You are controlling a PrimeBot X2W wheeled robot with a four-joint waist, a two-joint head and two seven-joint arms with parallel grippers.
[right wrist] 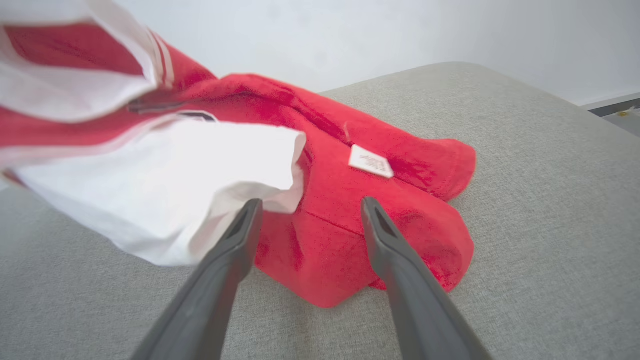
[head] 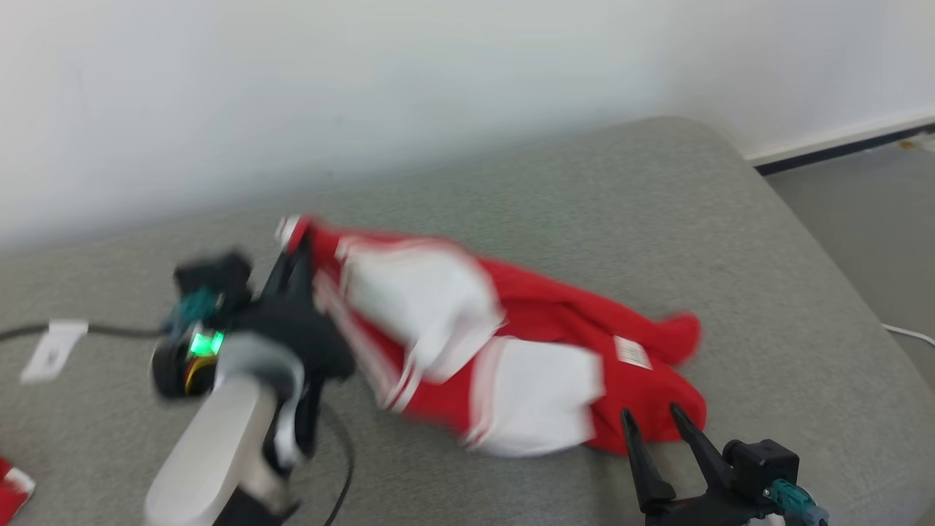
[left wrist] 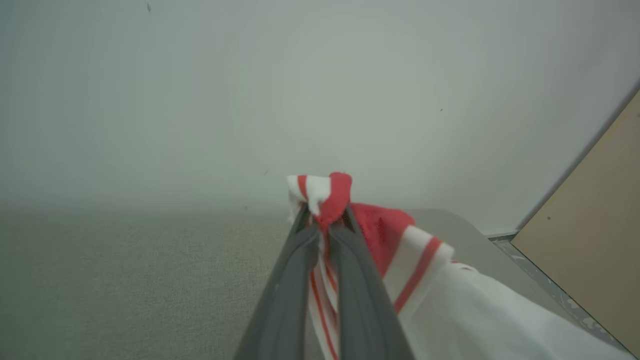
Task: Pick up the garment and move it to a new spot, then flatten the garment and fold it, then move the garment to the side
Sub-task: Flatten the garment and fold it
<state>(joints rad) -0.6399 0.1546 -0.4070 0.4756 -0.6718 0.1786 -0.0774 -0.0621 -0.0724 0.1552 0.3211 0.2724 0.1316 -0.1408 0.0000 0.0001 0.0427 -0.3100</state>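
Observation:
A red and white garment lies crumpled across the grey cushion, its left end lifted. My left gripper is shut on that end; in the left wrist view a red and white striped fold of the garment sticks out between the closed fingertips. My right gripper stands open at the garment's near right edge. In the right wrist view its two fingers straddle the red cloth, near a small white label.
A black cable with a white tag runs across the cushion at the left. A scrap of red and white cloth shows at the lower left edge. The cushion's right edge drops to the floor. A white wall stands behind.

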